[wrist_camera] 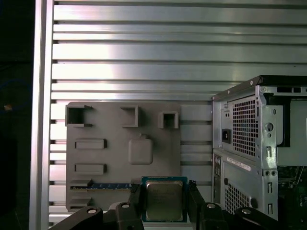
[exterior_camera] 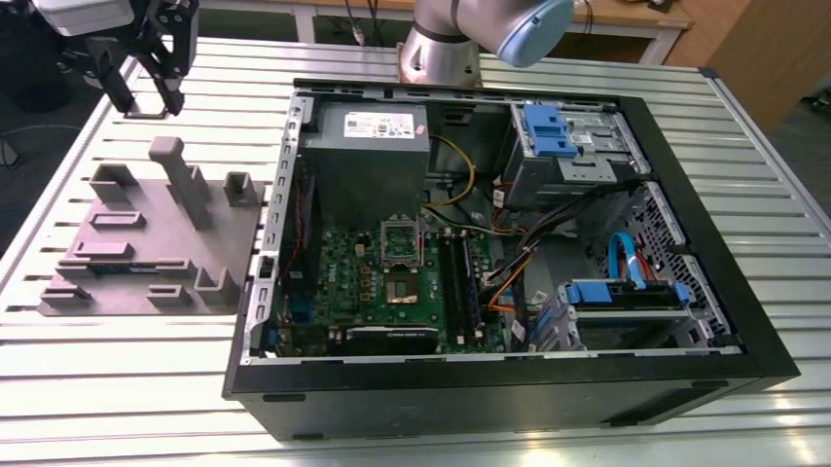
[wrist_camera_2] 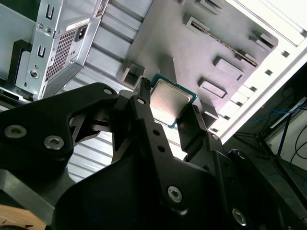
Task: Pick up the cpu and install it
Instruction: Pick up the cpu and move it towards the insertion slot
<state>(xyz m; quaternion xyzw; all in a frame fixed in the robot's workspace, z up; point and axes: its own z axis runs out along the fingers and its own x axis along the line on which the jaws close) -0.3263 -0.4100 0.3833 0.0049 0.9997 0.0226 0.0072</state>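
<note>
- The desk (exterior_camera: 117, 389) is a surface of aluminium slats, and the open computer case (exterior_camera: 454, 404) lies on its side upon it, insides facing up.
- The arm (exterior_camera: 449, 44) rises from the desk just behind the case's far wall.
- A grey fixture plate (exterior_camera: 143, 229) with raised blocks and slots lies flat on the desk, just beside the case on the exterior view's left, apart from its wall.
- A grey power supply box (exterior_camera: 370, 156) sits inside the case, against its far wall.
- The green motherboard (exterior_camera: 377, 263) lies on the case floor, on the nearer side of that box. Its socket (exterior_camera: 400, 287) is in the middle of the board, with the metal frame (exterior_camera: 400, 236) beside it.
- The gripper (exterior_camera: 150, 105) hangs outside the case, on the exterior view's left and high above the plate, clear of the desk.
- Its fingers (wrist_camera: 135, 197) are closed partway, clamping the cpu (wrist_camera: 164, 201) by two opposite edges.
- The cpu is therefore outside the case, in the air, with its silver top facing both wrist cameras. In the second wrist view, the cpu (wrist_camera_2: 170, 100) has the plate (wrist_camera_2: 192, 52) behind it and the case's rear panel off to one side.
</note>
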